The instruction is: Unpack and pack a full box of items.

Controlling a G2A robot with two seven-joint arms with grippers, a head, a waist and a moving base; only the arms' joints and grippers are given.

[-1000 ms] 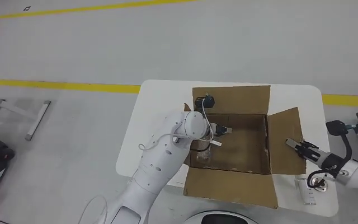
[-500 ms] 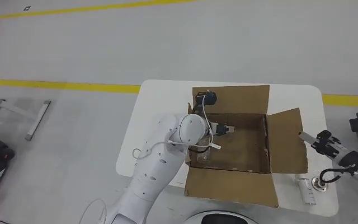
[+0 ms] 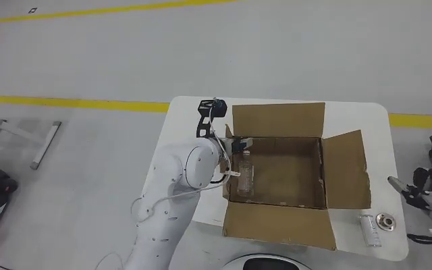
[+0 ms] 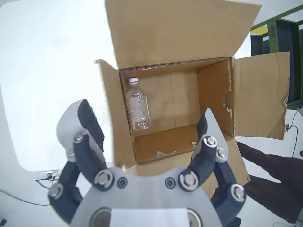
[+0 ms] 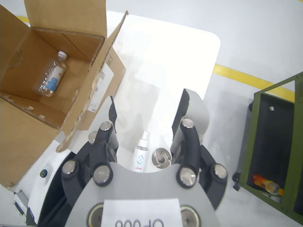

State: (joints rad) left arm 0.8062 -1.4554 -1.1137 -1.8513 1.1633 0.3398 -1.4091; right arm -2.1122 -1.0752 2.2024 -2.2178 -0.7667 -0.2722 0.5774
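An open cardboard box [image 3: 277, 121] stands on the white table [image 3: 189, 135]. A clear plastic bottle [image 3: 245, 174] with a white cap lies inside, along the box's left wall; it also shows in the left wrist view [image 4: 138, 103] and the right wrist view [image 5: 51, 74]. My left gripper [image 3: 241, 143] hovers open and empty above the box's left wall, its jaws [image 4: 146, 116] wide apart. At the table's right edge, clear of the box, my right gripper [image 3: 398, 183] hangs open and empty [image 5: 149, 100].
A white spray bottle [image 5: 141, 153] and a round metal piece [image 5: 161, 158] lie on the table right of the box, below the right gripper; both show from above [image 3: 368, 229] [image 3: 387, 221]. A green cart [image 5: 274, 142] stands beyond the table.
My left gripper has drawn back from inside the box to above its left wall. The right arm has pulled away from the right flap to the table's edge.
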